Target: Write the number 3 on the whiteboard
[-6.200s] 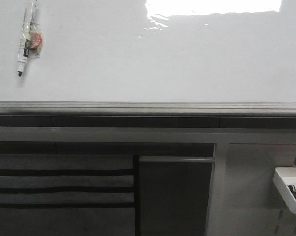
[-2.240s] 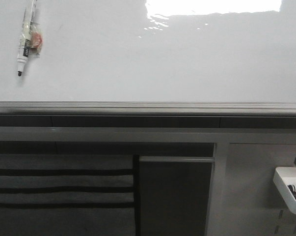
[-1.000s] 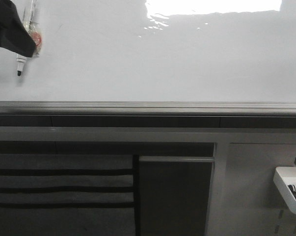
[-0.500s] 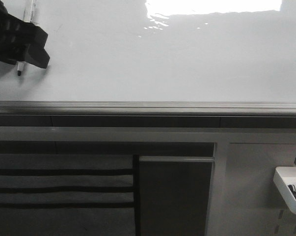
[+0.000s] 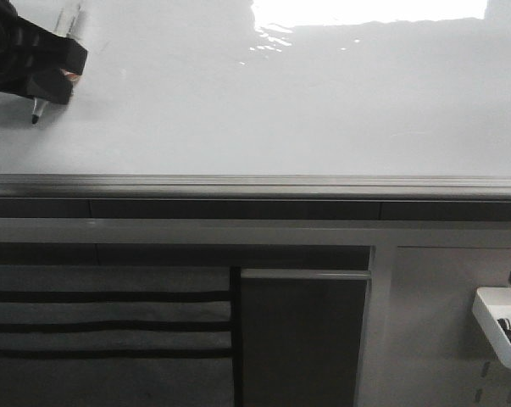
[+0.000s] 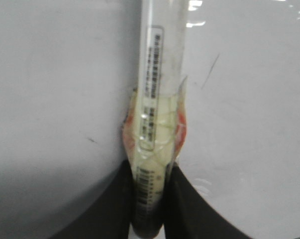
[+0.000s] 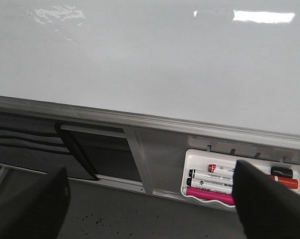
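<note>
The whiteboard (image 5: pixel 280 102) fills the upper part of the front view, glossy white with glare at the top and a grey rail along its lower edge. No digit 3 shows on it. A black-tipped marker (image 5: pixel 38 111) wrapped in clear tape sits at the board's upper left. My left gripper (image 5: pixel 47 72) is shut on the marker's barrel (image 6: pixel 152 164), its black fingers (image 6: pixel 117 204) pressed on both sides. The marker is tilted, its tip pointing down toward the board. My right gripper (image 7: pixel 150 199) is open and empty, facing the board's lower rail; it is out of the front view.
A small white tray (image 7: pixel 239 181) with several markers hangs below the board at the right, also in the front view (image 5: pixel 501 326). Grey panels and dark slats (image 5: pixel 102 326) lie under the rail. A faint short stroke marks the board (image 6: pixel 209 72).
My left gripper came in from the left, closed on the taped marker, and tilted it slightly off its earlier hanging pose. The right arm's view shows nothing earlier.
</note>
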